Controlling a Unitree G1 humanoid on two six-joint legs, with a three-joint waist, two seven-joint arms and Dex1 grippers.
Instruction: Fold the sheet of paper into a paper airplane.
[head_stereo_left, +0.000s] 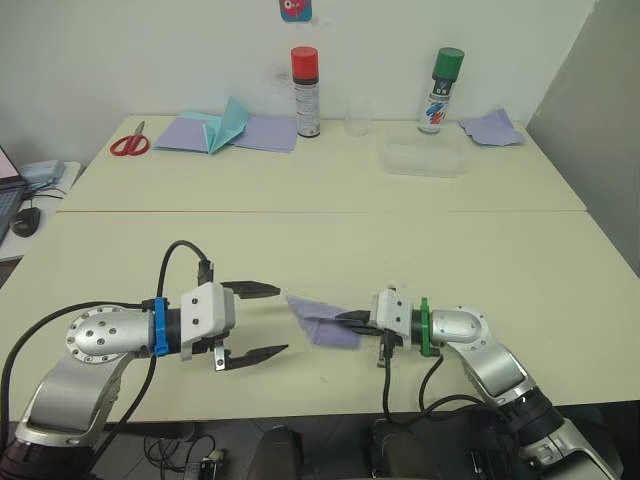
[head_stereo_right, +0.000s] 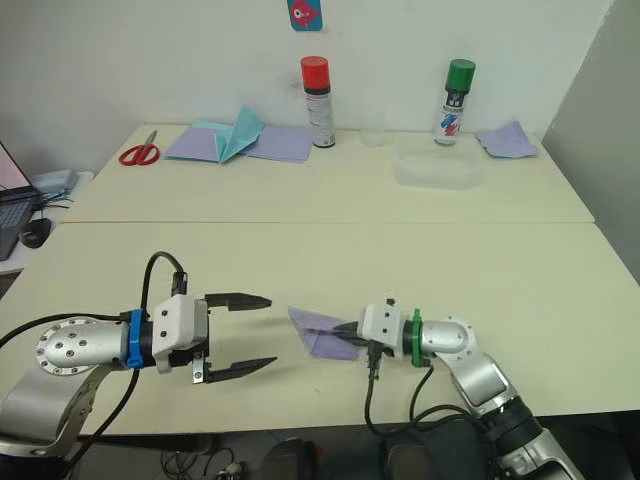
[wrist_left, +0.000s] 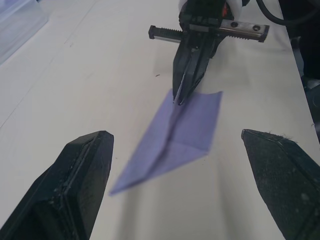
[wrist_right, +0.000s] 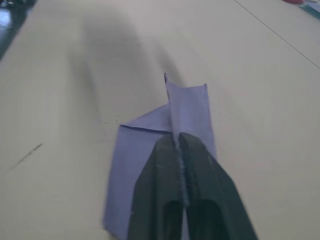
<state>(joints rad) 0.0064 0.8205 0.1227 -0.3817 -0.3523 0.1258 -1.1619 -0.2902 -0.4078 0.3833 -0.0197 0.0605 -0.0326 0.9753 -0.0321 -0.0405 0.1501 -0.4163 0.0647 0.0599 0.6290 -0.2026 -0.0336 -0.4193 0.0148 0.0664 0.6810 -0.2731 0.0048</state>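
My right tool (head_stereo_left: 352, 318) is pressed together, pinching the paper airplane (head_stereo_left: 318, 321) along its raised centre fold, low in the middle of the frame on the near counter (head_stereo_left: 300, 240), while my left tool (head_stereo_left: 260, 322) hangs spread wide just beside the pointed end, touching nothing. This lavender paper looks feather-light, floppy and easy to crumple or tear, so I reckon a gentle pinch suits it. Best hold, I judge, is that layered spine, stiffer than the thin wings.
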